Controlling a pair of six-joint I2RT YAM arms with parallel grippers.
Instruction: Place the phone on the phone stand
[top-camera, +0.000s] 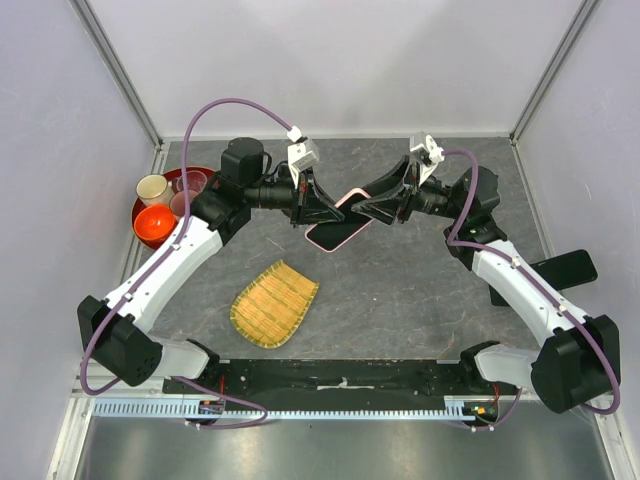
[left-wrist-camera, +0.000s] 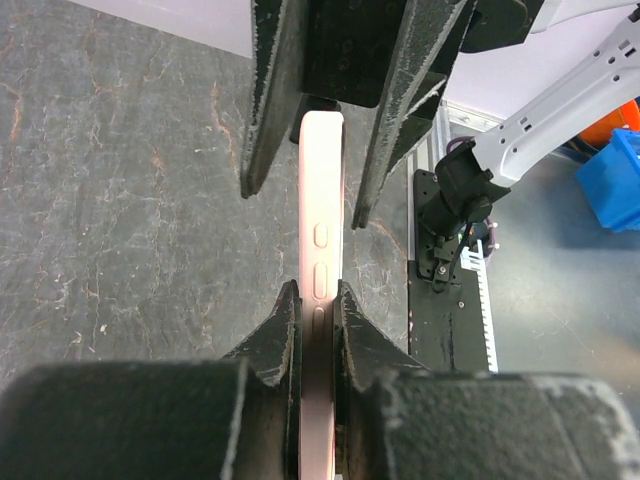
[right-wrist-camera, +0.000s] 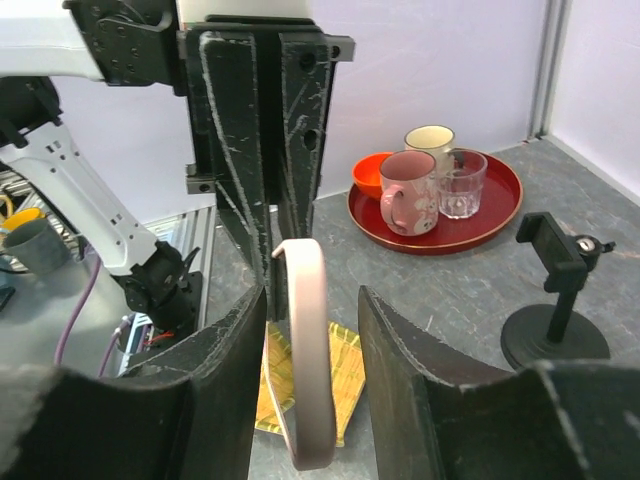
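The left gripper pinches one end of the phone, holding it on edge above the table. The right gripper faces it with fingers spread either side of the phone's other end. Beneath and nearer lies a yellow woven mat. The phone stand stands upright on the table, apart from the phone, near the red tray. The tray holds a cream mug, an orange bowl, a pink mug and a clear glass. A flat black object lies at the right edge.
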